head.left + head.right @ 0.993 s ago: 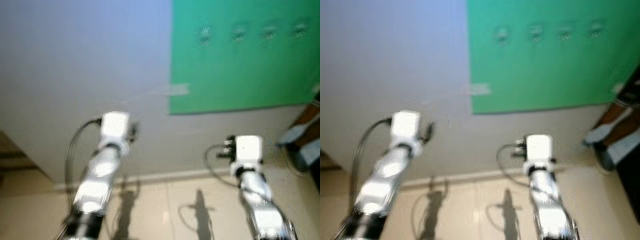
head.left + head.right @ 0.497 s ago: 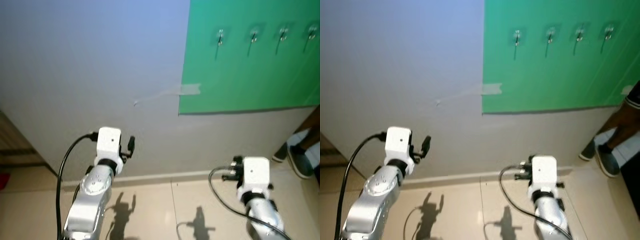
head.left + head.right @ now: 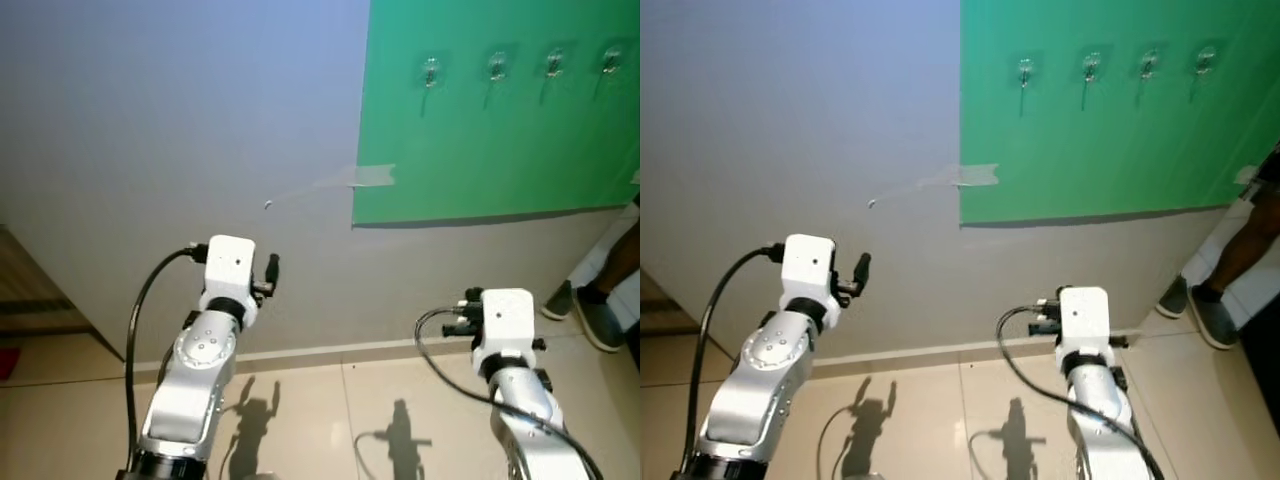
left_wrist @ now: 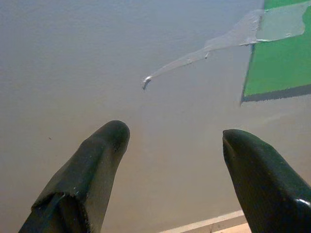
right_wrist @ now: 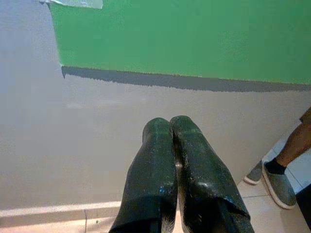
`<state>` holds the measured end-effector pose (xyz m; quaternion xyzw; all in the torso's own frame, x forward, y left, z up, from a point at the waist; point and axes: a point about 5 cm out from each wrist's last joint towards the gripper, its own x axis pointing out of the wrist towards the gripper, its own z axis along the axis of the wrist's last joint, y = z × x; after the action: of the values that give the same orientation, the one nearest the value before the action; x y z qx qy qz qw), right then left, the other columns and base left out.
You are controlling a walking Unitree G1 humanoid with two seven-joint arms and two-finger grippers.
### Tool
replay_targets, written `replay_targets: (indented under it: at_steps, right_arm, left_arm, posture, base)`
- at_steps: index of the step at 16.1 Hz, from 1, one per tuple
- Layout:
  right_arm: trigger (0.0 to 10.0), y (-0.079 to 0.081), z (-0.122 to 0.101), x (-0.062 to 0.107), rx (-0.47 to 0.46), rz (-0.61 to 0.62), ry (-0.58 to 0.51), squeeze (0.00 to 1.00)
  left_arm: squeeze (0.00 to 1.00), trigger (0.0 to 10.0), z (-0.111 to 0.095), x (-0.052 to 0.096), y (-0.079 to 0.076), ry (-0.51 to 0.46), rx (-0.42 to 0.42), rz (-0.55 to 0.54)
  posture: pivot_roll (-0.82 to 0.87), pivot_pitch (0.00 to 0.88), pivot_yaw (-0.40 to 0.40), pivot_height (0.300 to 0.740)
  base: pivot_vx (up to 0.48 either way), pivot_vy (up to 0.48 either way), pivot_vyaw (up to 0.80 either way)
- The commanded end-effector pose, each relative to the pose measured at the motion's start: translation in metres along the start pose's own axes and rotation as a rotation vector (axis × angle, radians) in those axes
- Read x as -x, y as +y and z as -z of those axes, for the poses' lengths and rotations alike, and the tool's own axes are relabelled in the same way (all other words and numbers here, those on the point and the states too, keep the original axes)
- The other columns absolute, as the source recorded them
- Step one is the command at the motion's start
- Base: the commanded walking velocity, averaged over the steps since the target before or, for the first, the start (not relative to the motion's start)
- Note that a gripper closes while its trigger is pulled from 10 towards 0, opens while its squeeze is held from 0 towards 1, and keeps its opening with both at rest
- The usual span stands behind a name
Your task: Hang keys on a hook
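From the head camera, both silver arms are reaching forward toward a pale grey wall [image 3: 180,130] above a beige tiled floor [image 3: 330,400], and each arm is throwing a shadow onto the tiles. A green panel [image 3: 500,150] is covering the upper right part of the wall, and a row of four clear hooks is sitting near its top edge, the leftmost hook [image 3: 431,72] standing closest to the panel's left border. A strip of tape [image 3: 368,177] is sticking across that border and trailing off leftward onto the grey wall. The left gripper [image 3: 270,268] is showing as a dark tip beside its white wrist block, well below the hooks; the right arm's white wrist block [image 3: 503,318] is sitting lower and further right. At the far right edge a person's leg and grey shoe [image 3: 598,318] are standing on the floor. In the left wrist view, the left gripper [image 4: 175,141] is holding its two black fingers wide apart with nothing between them, facing the grey wall with the tape strip [image 4: 228,39] and a corner of the green panel beyond. In the right wrist view, the right gripper [image 5: 170,124] is pressing its fingers together tip to tip, pointing at the wall just below the green panel; I cannot make out any keys between or near them.
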<state>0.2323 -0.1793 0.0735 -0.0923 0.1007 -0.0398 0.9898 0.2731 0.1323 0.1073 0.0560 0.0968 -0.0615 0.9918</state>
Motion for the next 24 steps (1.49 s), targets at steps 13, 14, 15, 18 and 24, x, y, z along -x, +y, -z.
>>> replay_targets:
  at_steps: [13,14,15,18,24]
  right_arm:
    - [10.0,0.016,-0.005,-0.014,0.001,-0.053,-0.010,0.00]
    - [10.0,0.017,-0.005,-0.015,0.003,-0.056,-0.010,0.00]
    - [10.0,0.017,-0.005,-0.015,0.004,-0.059,-0.011,0.00]
    - [10.0,0.018,-0.006,-0.020,0.009,-0.074,-0.009,0.00]
    - [10.0,0.019,-0.012,-0.028,0.026,-0.085,-0.036,0.00]
  left_arm:
    - [0.00,10.0,-0.007,-0.016,0.001,0.009,-0.025,-0.043]
    - [0.00,10.0,-0.007,-0.017,0.002,0.012,-0.024,-0.047]
    - [0.00,10.0,-0.007,-0.017,0.002,0.014,-0.023,-0.053]
    - [0.00,10.0,-0.005,-0.016,0.004,0.025,-0.025,-0.069]
    - [0.00,10.0,-0.006,-0.013,0.007,0.018,-0.028,-0.083]
  posture:
    - [-0.01,0.000,0.030,0.740]
    - [-0.01,0.000,0.025,0.740]
    - [-0.01,0.000,0.025,0.740]
    - [0.01,0.000,0.011,0.740]
    - [0.04,0.000,-0.013,0.740]
  base:
    - [0.128,-0.041,0.00]
    - [0.266,-0.394,0.00]
    - [0.289,-0.382,0.00]
    - [0.326,-0.349,0.00]
    - [0.329,-0.345,0.00]
